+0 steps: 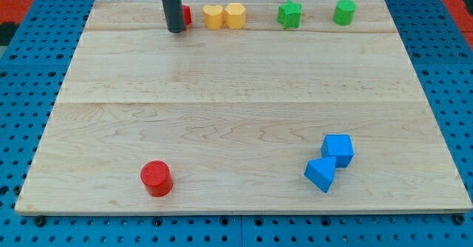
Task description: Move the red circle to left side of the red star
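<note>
The red circle [157, 178] sits near the view's bottom left of the wooden board. The red star [185, 15] is at the view's top, mostly hidden behind my dark rod, with only its right edge showing. My tip [176, 29] rests on the board just at the star's left front, far from the red circle.
Along the view's top stand a yellow heart [213, 16] touching a yellow hexagon [235, 15], a green star [290, 15] and a green circle [344, 12]. A blue cube [338, 150] and a blue triangle [321, 174] touch at the bottom right. The board's bottom edge [236, 213] is close to the circle.
</note>
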Controlling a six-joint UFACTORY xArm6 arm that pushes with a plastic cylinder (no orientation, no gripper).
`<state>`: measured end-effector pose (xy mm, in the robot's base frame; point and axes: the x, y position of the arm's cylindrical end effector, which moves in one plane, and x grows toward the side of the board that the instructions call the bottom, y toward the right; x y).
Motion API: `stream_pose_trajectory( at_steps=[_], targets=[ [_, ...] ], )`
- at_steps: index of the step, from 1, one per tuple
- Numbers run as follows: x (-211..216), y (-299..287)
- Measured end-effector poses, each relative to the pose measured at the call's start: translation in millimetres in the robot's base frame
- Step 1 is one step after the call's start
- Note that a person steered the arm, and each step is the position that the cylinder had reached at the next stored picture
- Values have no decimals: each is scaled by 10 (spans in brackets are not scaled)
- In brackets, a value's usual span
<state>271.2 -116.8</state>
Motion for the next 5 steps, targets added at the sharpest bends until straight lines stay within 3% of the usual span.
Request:
stream_pose_trajectory(
  at_steps=[1,2,3,5],
  targets=[
    [649,333],
    [1715,1106],
    [2605,1295],
    [3442,523]
  ],
)
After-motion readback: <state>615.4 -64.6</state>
